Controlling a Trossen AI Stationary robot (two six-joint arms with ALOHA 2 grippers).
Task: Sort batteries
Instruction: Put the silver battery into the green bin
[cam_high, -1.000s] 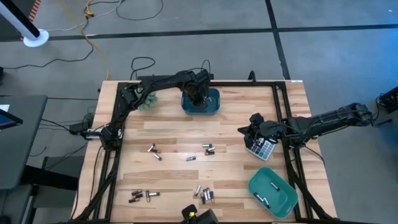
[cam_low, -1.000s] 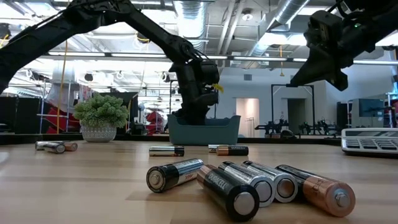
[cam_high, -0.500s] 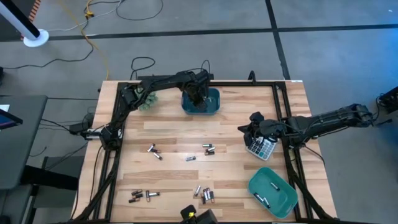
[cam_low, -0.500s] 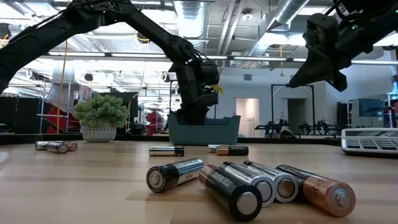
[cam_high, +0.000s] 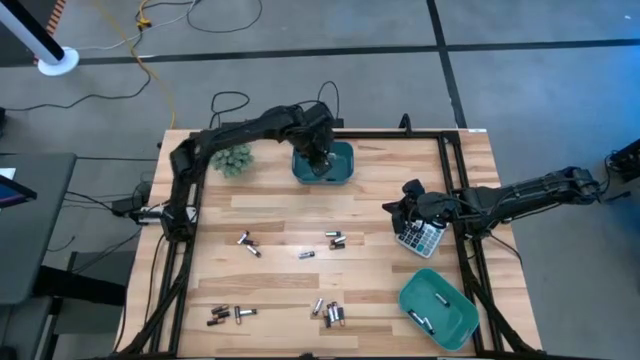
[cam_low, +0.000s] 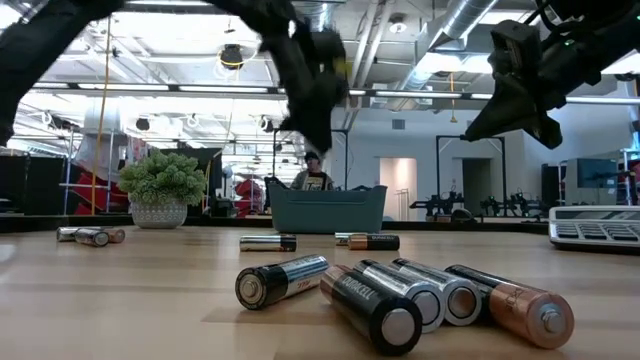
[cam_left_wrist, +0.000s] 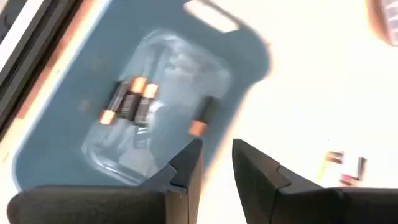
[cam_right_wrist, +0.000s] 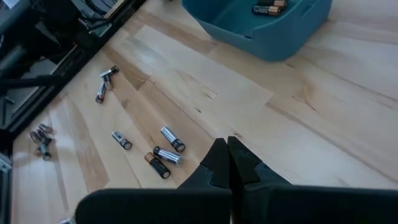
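Looking down on your table, you have batteries (cam_high: 334, 240) scattered in small groups over the middle and near edge of the wood, with four more lying in the far bin (cam_high: 345, 170), three side by side and one apart, as the left wrist view shows. Your left gripper (cam_high: 318, 160) hangs above that far bin, its fingers (cam_left_wrist: 186, 168) parted with a narrow gap and nothing between them. In the low view it sits high over the bin's rim, blurred. Another loose group lies at the near left (cam_high: 228, 315), a cluster near the front centre (cam_high: 328, 312), and a pair left of centre (cam_high: 247, 243). The near bin (cam_high: 455, 322) at the right front corner holds a few batteries too. Your right gripper (cam_high: 400, 212) hovers over the right side of the table, just beside the calculator (cam_high: 425, 238), its fingers pressed together and carrying nothing; from its wrist camera you see the clenched tips (cam_right_wrist: 228, 155) above bare wood, with three batteries close by. At the far left a small plant (cam_high: 232, 158) stands next to the left arm. In the low view, five batteries lie close to the lens, side by side, and a person (cam_low: 313, 175) shows beyond the far bin in the room behind.
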